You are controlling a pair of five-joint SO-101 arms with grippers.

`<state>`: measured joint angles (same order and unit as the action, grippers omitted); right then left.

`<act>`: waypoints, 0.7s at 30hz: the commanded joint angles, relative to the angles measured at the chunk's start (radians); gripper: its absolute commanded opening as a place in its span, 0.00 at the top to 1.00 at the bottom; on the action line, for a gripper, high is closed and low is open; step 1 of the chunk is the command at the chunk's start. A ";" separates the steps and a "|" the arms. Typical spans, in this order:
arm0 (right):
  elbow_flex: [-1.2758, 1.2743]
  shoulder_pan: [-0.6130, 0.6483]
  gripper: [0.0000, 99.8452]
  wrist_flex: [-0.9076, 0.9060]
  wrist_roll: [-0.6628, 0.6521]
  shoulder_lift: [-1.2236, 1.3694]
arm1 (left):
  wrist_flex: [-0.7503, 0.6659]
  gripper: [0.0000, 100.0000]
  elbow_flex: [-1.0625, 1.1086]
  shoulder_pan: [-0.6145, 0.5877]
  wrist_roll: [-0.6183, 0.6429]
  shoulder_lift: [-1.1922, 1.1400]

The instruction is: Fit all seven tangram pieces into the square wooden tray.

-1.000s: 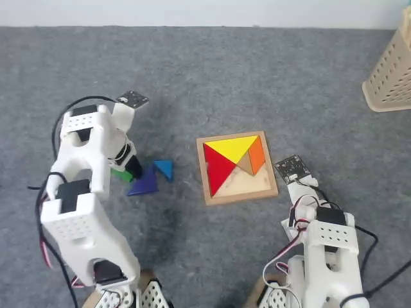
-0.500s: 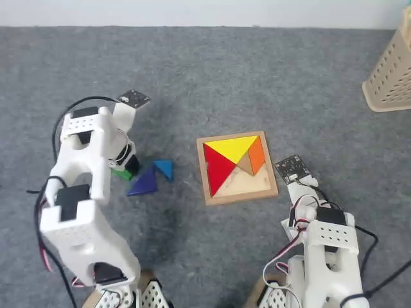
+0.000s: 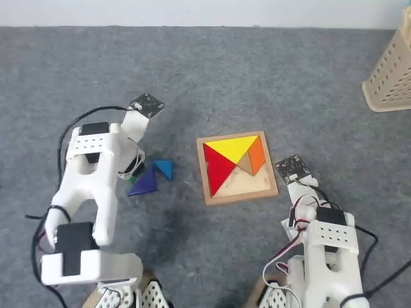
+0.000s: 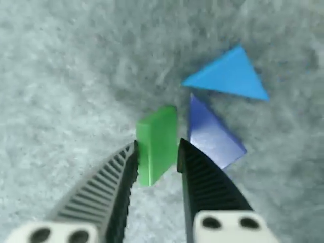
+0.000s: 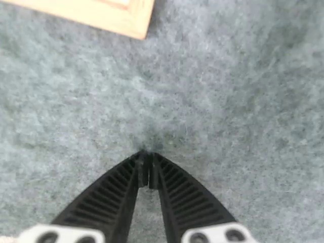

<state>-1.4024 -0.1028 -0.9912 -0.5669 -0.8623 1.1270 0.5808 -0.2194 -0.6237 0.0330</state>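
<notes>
just beside green piece [image 4: 157, 144], purple triangle [image 4: 212, 136]

L fingers [image 4: 202, 187] clamped (R fingers [image 5: 177, 197] together)

From my station, the counter [image 3: 270, 77] looks grey and fuzzy all over, like carpet, with a mottled nap. At its far right corner I see a beige perforated bin [image 3: 393, 67], cut off by the frame's edge. A pale band [image 3: 192, 11] runs along the far side behind the counter.
</notes>
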 commanded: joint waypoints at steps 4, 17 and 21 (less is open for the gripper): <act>0.002 -0.015 0.99 0.010 -0.015 -0.013 | 0.009 0.88 0.013 0.028 0.002 0.031; 0.002 -0.015 0.99 0.010 -0.015 -0.013 | 0.064 0.88 -0.030 0.041 0.002 0.031; 0.002 -0.015 0.99 0.010 -0.015 -0.013 | 0.064 0.88 -0.022 0.038 0.000 0.031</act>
<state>-1.4024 -0.1028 -0.9912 -0.5669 -0.8623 1.1822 0.5915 -0.1672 -0.6252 0.0330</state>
